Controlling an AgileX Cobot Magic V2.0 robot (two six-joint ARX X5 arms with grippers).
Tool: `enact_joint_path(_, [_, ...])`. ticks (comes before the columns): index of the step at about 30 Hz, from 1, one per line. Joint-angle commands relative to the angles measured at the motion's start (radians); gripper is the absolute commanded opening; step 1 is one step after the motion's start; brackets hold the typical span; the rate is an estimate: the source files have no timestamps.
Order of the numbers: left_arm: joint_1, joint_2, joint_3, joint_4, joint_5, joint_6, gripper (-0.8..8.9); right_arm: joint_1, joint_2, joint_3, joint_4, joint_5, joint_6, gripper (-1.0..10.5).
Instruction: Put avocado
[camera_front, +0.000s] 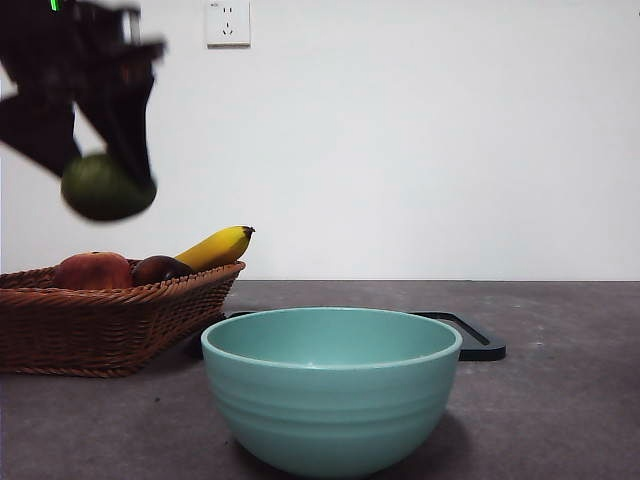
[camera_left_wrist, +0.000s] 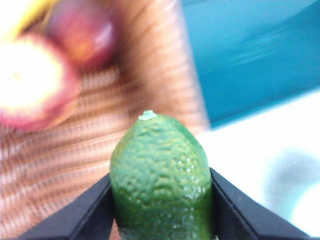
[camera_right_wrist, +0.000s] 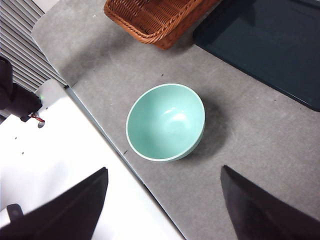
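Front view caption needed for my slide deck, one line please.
Left gripper holds the avocado in the air above the basket, with the bowl empty in front.

Avocado (camera_front: 104, 189) above basket (camera_front: 110, 320), bowl (camera_front: 331, 390) right, tray (camera_front: 478, 340) seemingly behind

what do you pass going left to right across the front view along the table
wicker basket holding an apple, a dark fruit and a banana → teal bowl → black tray; above the basket, the left gripper holds the avocado.
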Motion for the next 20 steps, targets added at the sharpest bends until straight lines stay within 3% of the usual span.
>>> enact_joint_path(1, [-0.046,-0.06,0.018,-0.019,0.058,0.001,2.04,0.006,0.007,0.016,0.01,0.002,0.01,3.6])
enact_joint_path(9, [-0.224,-0.142,0.018,-0.073,0.071,0.001,2.04,0.005,0.007,0.016,0.017,0.022,0.01,3.6])
enact_joint_path(20, [-0.428,-0.003,0.018,-0.022,0.071,0.002,2.04,0.005,0.006,0.016,0.013,0.023,0.01,3.6])
